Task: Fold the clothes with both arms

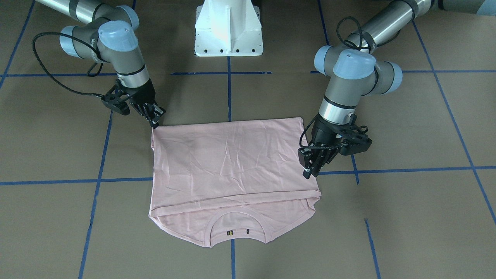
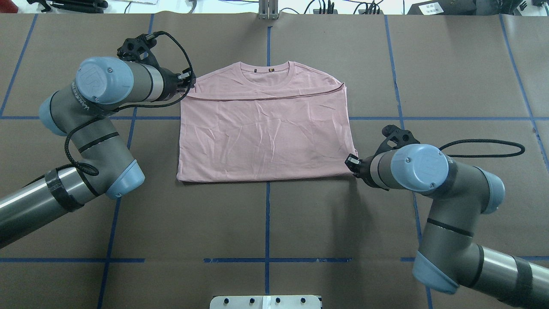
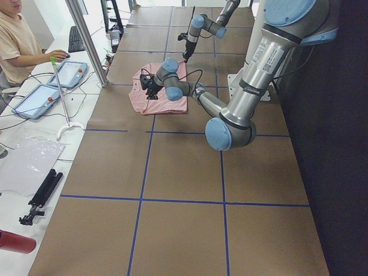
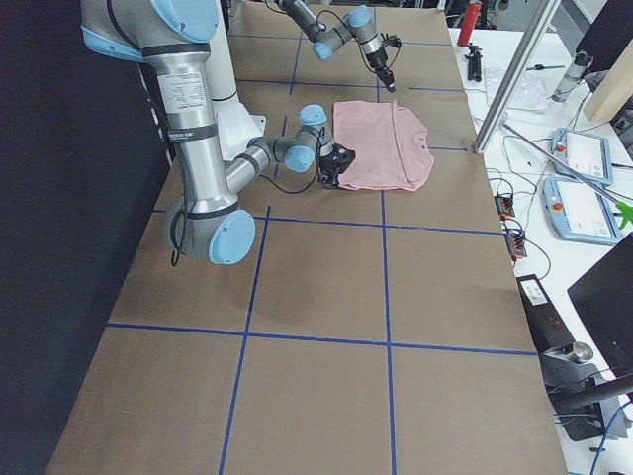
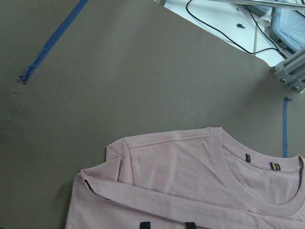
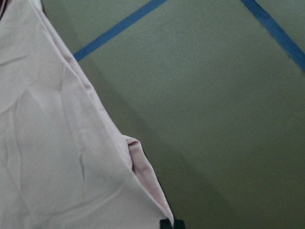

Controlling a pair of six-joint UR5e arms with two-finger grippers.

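Observation:
The pale pink T-shirt (image 1: 232, 162) (image 2: 266, 133) lies flat on the brown table. Its lower part is folded up over the chest, and the ribbed collar (image 2: 268, 80) shows at the far side. My left gripper (image 2: 188, 83) (image 1: 310, 172) hovers over the shirt's far left edge, by the folded-up hem. In the left wrist view its fingertips (image 5: 145, 224) stand apart over the fabric, so it is open. My right gripper (image 2: 351, 163) (image 1: 155, 121) is at the shirt's near right corner. In the right wrist view its fingertips (image 6: 164, 223) sit close together where the corner ends.
The white pedestal block (image 1: 228, 27) stands at the robot's side of the table. Blue tape lines (image 2: 266, 214) cross the brown surface. Beyond the far edge a seated person (image 3: 14, 40) works at a bench with tablets (image 3: 69, 73) and cables.

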